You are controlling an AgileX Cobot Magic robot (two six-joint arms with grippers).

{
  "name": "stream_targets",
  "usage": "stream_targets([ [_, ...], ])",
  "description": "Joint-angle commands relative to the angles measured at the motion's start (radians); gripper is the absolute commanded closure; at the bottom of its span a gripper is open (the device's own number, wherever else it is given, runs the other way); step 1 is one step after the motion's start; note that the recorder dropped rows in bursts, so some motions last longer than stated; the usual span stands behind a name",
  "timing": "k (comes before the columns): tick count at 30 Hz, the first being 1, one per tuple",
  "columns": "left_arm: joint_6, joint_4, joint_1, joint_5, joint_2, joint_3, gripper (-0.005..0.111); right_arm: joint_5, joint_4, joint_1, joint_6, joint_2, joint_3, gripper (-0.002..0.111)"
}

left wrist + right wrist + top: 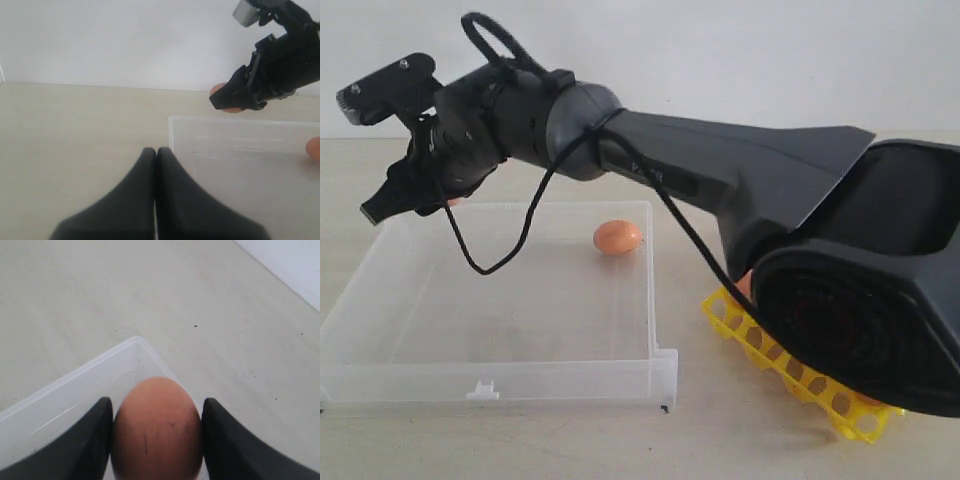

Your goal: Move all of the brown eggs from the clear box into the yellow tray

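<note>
The clear box [440,310] is smooth, see-through plastic, faintly scuffed. The yellow tray [820,390] is glossy plastic. The brown egg [157,430] has a matt, faintly speckled shell. The arm housing [740,170] is matt black plastic; the tabletop [720,440] is pale and matt.

Bright, even light; the near left claw [156,150] looks blurred.

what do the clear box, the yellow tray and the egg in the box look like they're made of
Clear box: likely thin rigid plastic, see-through, slightly glossy; the table shows through its walls.
Yellow tray: probably moulded plastic, opaque bright yellow, an open lattice.
Brown egg: smooth matte orange-brown shell; real or imitation cannot be told.
</note>
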Motion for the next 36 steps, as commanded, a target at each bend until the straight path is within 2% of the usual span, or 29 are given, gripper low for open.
stream_targets([
  [1,0.001,0.002,0.001,0.0,0.003,0.003,0.111,0.081,0.001,-0.004,0.024,-0.051,0.005,0.108],
  [6,0.001,0.002,0.001,0.0,0.003,0.003,0.111,-0.062,-0.006,-0.011,0.142,-0.145,0.152,0.108],
  [13,0.001,0.002,0.001,0.0,0.003,0.003,0.111,-0.327,-0.064,-0.037,0.258,-0.35,0.566,0.108],
  [16,0.001,0.002,0.001,0.0,0.003,0.003,0.111,-0.482,-0.067,-0.071,0.27,-0.459,0.753,0.108],
  [20,0.001,0.002,0.001,0.0,0.003,0.003,0.111,-0.597,-0.063,-0.131,0.279,-0.573,0.968,0.109],
  [24,0.001,0.002,0.001,0.0,0.003,0.003,0.111,-0.738,-0.009,-0.214,0.14,-0.717,1.187,0.109],
  [26,0.001,0.002,0.001,0.0,0.003,0.003,0.111,-0.8,0.174,-0.269,-0.041,-0.793,1.309,0.109],
  [27,0.001,0.002,0.001,0.0,0.003,0.003,0.111,-0.873,0.438,-0.303,-0.275,-0.848,1.401,0.109],
  [28,0.001,0.002,0.001,0.0,0.003,0.003,0.111,-0.917,0.607,-0.314,-0.393,-0.871,1.448,0.109],
  [29,0.001,0.002,0.001,0.0,0.003,0.003,0.111,-1.06,0.945,-0.332,-0.699,-0.924,1.529,0.109],
  [31,0.001,0.002,0.001,0.0,0.003,0.003,0.111,-1.172,1.218,-0.375,-1.008,-0.963,1.593,0.109],
  [33,0.001,0.002,0.001,0.0,0.003,0.003,0.111,-1.111,1.28,-0.42,-1.102,-0.963,1.627,0.109],
  [36,0.001,0.002,0.001,0.0,0.003,0.003,0.111,-1.16,1.29,-0.448,-1.067,-0.963,1.659,0.109],
])
